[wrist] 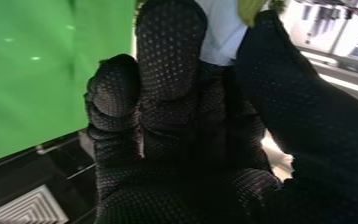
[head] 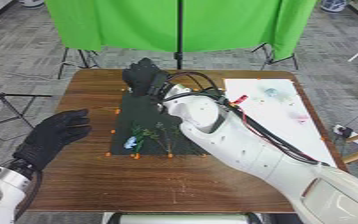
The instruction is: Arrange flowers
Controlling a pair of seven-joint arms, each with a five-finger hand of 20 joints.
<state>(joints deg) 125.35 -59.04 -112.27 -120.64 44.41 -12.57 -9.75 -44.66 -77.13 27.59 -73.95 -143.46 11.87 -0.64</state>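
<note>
My right hand (head: 141,79) stands closed over the far left part of the table, by the dark mat's (head: 138,111) far end. In the right wrist view my right hand (wrist: 171,55) has curled fingers. A pale bluish-white thing (wrist: 218,30) and a yellow-green piece (wrist: 249,11) show between fingers and thumb; whether they are held I cannot tell. My left hand (head: 53,136) hangs open, fingers relaxed, over the table's left edge. On the near part of the mat lie a blue flower (head: 130,142) and green stems (head: 163,140). My right forearm hides part of the mat.
A white sheet (head: 262,107) with faint coloured patches lies on the right of the brown table (head: 127,177). Small orange marks surround the mat. Beyond the far edge hangs a green cloth (head: 127,27) on a dark stand, with tripod legs at the left.
</note>
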